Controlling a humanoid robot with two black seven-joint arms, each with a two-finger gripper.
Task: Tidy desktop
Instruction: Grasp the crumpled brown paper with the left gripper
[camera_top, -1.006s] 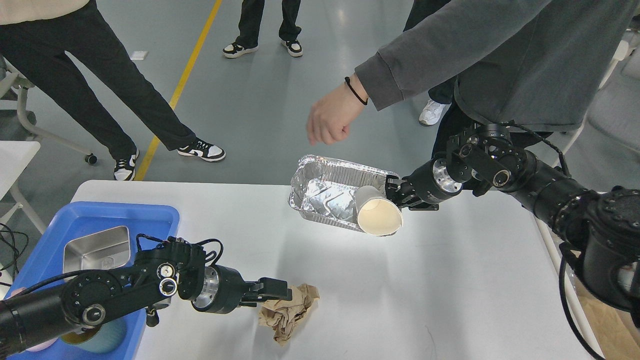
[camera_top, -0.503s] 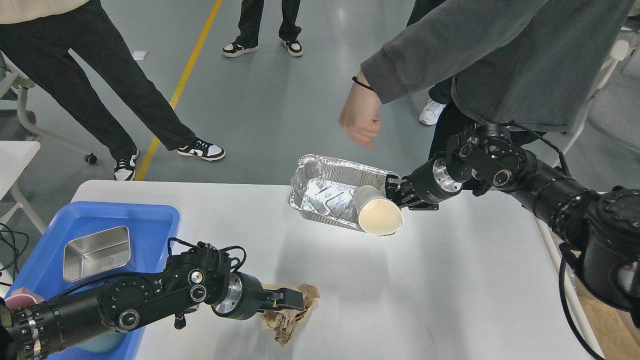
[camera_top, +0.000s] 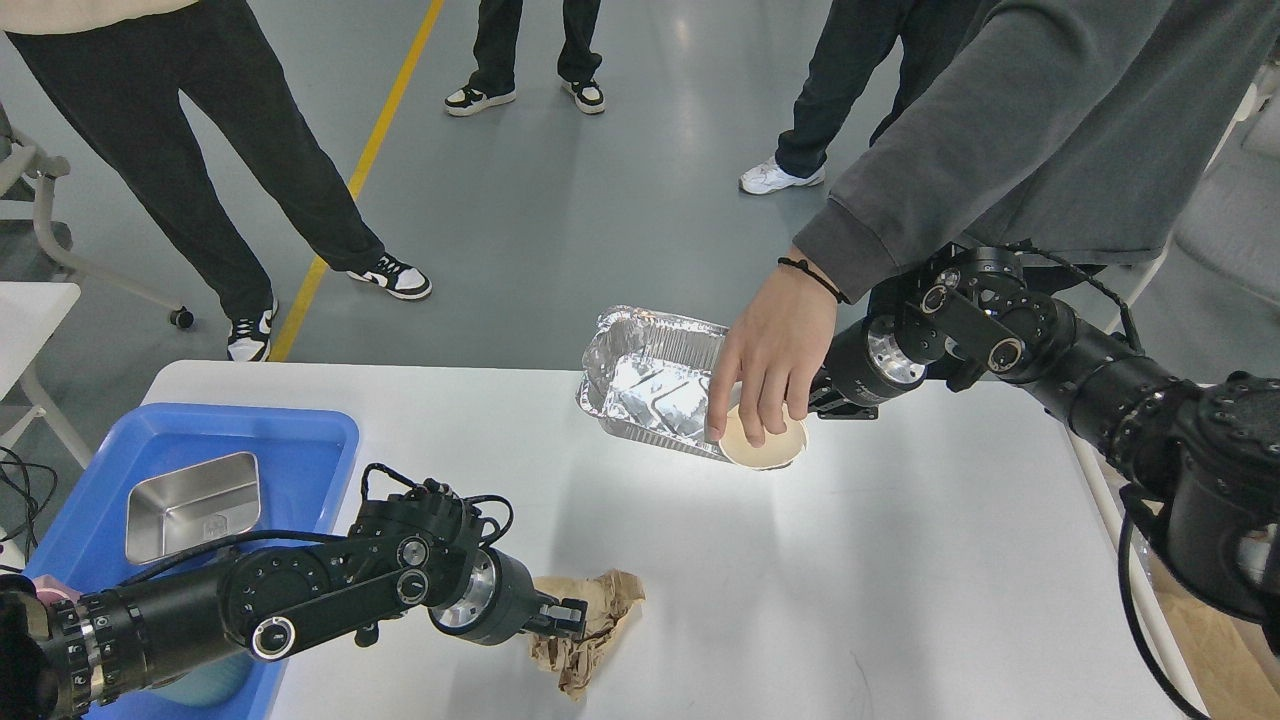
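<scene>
Head view. The worktop (camera_top: 900, 600), the white surface to be tidied, fills the lower part of the view. A foil tray (camera_top: 645, 385) is held up above its far edge, with a paper cup (camera_top: 765, 445) touching the tray's right end, and a crumpled brown paper (camera_top: 590, 640) lies on the worktop on the near side of the tray. A blue bin (camera_top: 300, 440) stands well to the left of the tray, with a steel pan (camera_top: 195, 505) inside it.

The left tool (camera_top: 562, 622) is seen at the left edge of the brown paper; whether it is clenched on the paper cannot be told. The right tool (camera_top: 822, 398) lies just right of the cup and is largely hidden, so its state cannot be told either.

A bystander's hand (camera_top: 770, 365) is laid over the cup, with fingertips at its rim, just beside the right tool.

Risks, as judged:
- The hand could be pinched or struck if the right tool is moved now.
- The cup could be crushed or tipped, being thin and already handled from two sides.
- The foil tray is held in the air above the far edge and could be knocked loose by a nudge.
- The paper could be slid, not lifted, if it is gripped only at its edge.

No brand, label or writing can be read.
</scene>
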